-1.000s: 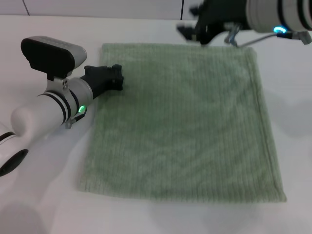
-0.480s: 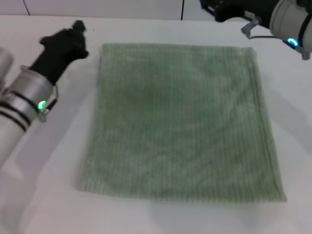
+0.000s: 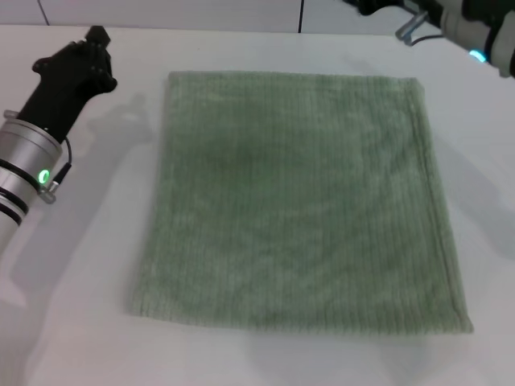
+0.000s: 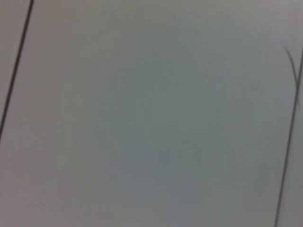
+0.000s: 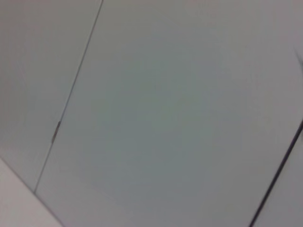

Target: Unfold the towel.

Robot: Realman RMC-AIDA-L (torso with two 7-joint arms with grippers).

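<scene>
Spreading across most of the white table (image 3: 80,265), the towel (image 3: 298,201) lies flat in a single open layer, roughly square, with its ribbed pile running from the far edge to the near edge. Its far hem sits parallel to the table's far edge, and the near hem ends a little short of the near edge of the head view. The right side shows a narrow stitched border running the whole length. Faint creases cross the cloth, but no fold or doubled corner shows anywhere on it.

Next in size is the left arm, entering from the near left with a silver wrist ring and a small green light. Its black left gripper (image 3: 90,50) is raised at the far left, well apart from the towel's far-left corner, casting a soft shadow on the table between itself and the cloth. Seen end-on as one dark mass, its claw cannot be read as wide or narrow; it holds nothing.

Smallest is the right gripper (image 3: 378,6), cut off by the top edge at the far right, beyond the towel's far-right corner. Only a dark sliver and a grey fitting show, so whether it is spread or closed cannot be told.

Both wrist views show only a pale, blurred panelled surface (image 4: 151,113) crossed by thin dark seams.
</scene>
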